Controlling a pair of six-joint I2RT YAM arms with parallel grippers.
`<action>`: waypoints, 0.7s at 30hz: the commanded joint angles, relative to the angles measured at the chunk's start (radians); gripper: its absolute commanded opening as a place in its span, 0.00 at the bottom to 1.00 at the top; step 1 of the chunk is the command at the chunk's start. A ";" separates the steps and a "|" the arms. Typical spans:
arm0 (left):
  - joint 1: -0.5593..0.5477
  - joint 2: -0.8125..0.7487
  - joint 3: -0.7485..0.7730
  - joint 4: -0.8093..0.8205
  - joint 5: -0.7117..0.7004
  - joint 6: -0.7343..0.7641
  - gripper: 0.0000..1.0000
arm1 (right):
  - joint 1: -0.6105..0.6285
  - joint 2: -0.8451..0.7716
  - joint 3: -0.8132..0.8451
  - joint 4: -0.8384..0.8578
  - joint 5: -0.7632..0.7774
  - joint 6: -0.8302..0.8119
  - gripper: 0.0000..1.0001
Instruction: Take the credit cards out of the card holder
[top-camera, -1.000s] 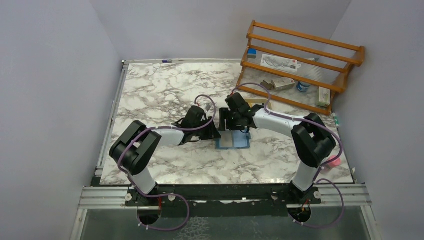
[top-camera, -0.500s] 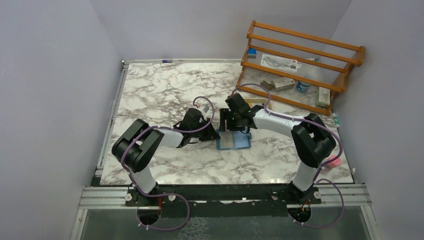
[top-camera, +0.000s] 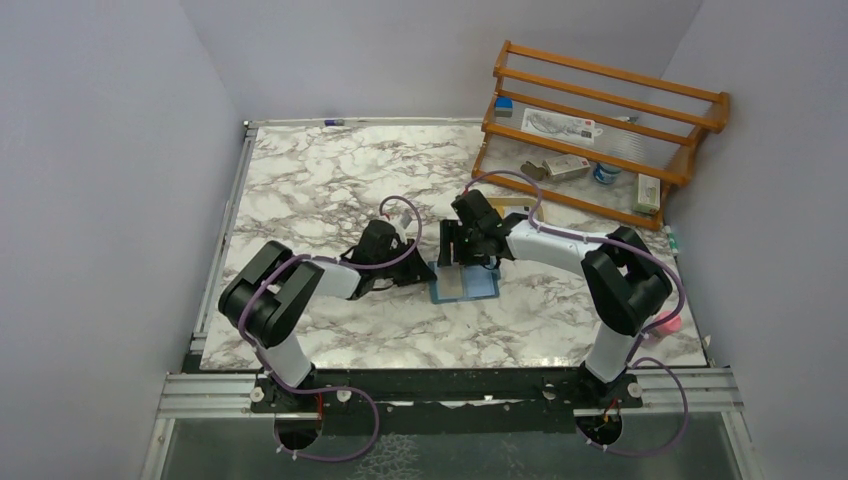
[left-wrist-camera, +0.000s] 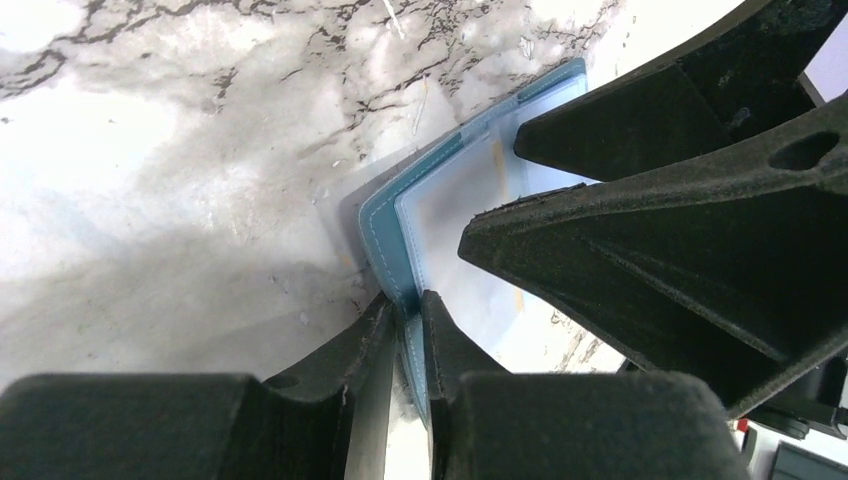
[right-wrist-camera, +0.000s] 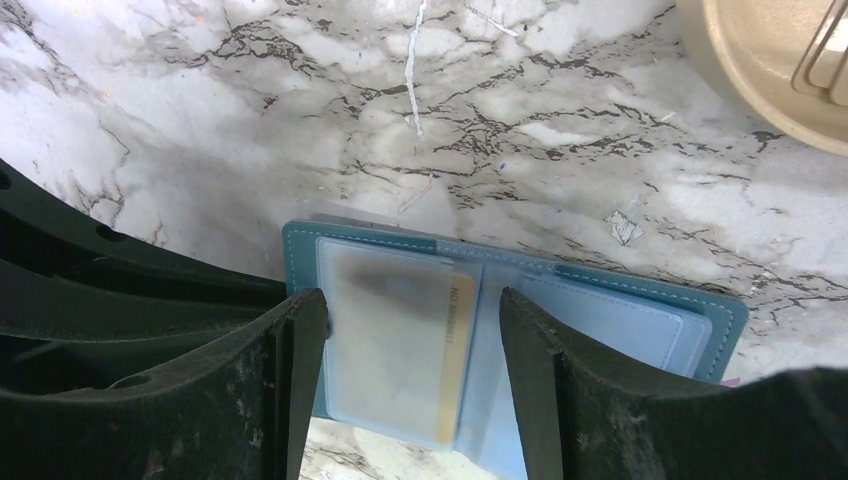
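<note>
The teal card holder lies open on the marble table, its paler blue inside up; it also shows in the right wrist view and the left wrist view. A whitish card with a yellow-orange card's edge behind it sits in the left frosted sleeve. My left gripper is shut on the holder's left edge, at its left side in the top view. My right gripper is open, its jaws standing either side of the card sleeve, above the holder's far edge in the top view.
A wooden rack with small items stands at the back right. A tan oval tray lies just beyond the holder in the right wrist view. A pink object sits at the table's right edge.
My left gripper has barely moved, still at the holder's left edge. My right gripper and the holder have barely moved.
</note>
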 joint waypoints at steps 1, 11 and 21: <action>0.017 -0.016 -0.047 -0.054 0.002 0.008 0.21 | 0.006 -0.011 -0.019 0.021 -0.023 0.014 0.69; 0.025 -0.020 -0.070 -0.020 0.013 0.001 0.33 | 0.004 -0.015 -0.039 0.036 -0.034 0.021 0.69; 0.030 -0.018 -0.099 0.015 0.011 -0.015 0.17 | 0.004 -0.020 -0.048 0.040 -0.039 0.022 0.69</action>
